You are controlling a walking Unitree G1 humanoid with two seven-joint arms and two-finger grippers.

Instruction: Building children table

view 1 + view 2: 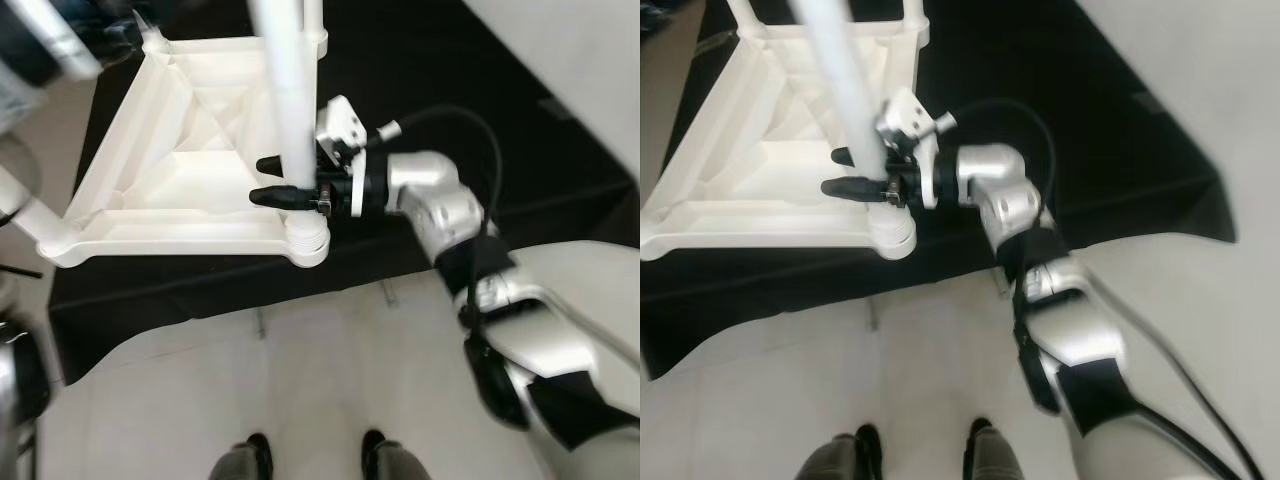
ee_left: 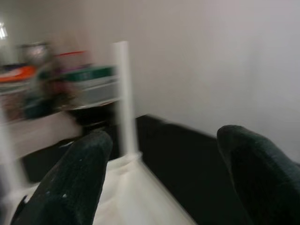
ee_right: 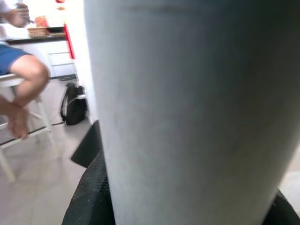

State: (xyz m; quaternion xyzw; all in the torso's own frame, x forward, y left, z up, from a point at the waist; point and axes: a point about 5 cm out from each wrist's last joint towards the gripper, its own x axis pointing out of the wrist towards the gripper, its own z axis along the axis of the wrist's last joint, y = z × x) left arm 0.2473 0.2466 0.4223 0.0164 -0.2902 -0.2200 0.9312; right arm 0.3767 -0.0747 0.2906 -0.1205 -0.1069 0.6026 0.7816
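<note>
Left eye view: right pincer (image 1: 272, 180) around upright table leg (image 1: 290, 90).

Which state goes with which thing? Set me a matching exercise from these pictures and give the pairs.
Things:
1. right hand
2. left hand
3. table top
4. mat

States:
A. black, spread on the work table
B. fingers apart, holding nothing
C. white, lying upside down on the mat
D. shut on the upright white table leg

Pairs: 1-D, 2-B, 3-C, 4-A
</note>
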